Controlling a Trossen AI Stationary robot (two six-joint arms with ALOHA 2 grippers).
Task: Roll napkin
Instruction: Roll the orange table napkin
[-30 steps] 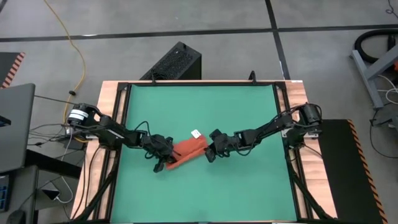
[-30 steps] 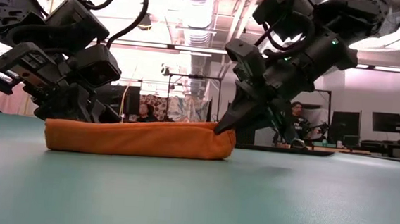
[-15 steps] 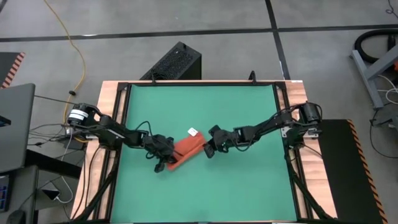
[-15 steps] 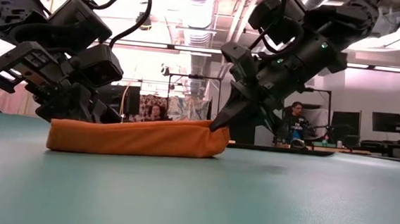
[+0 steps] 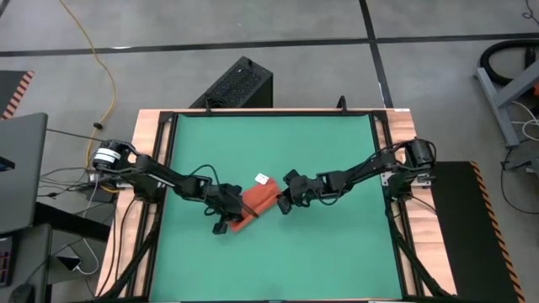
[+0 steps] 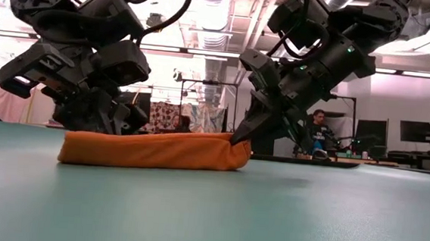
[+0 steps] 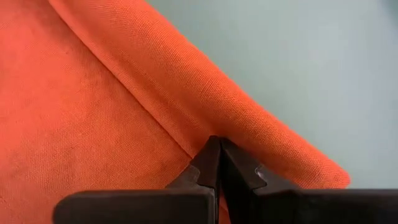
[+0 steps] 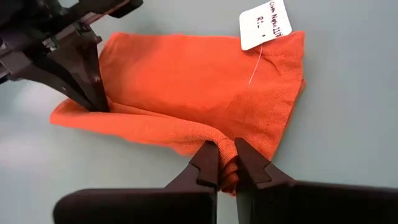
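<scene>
green table (image 5: pixel 320 261) — bare mat open on every side of the centre, where the only obstacles are the partly rolled napkin (image 5: pixel 257 204) and, at its two ends, the left gripper (image 5: pixel 231 217) and right gripper (image 5: pixel 283 203).

High view: straight down from well above, taking in the whole green table (image 5: pixel 337 151) and surrounding floor. Low view: level with the tabletop, looking across it into the room behind, close to the napkin (image 6: pixel 148 148). Left wrist view: pressed very near the cloth, past that arm's own fingers. Right wrist view: slightly farther back. Shared by all four: the napkin at mid-table.
</scene>
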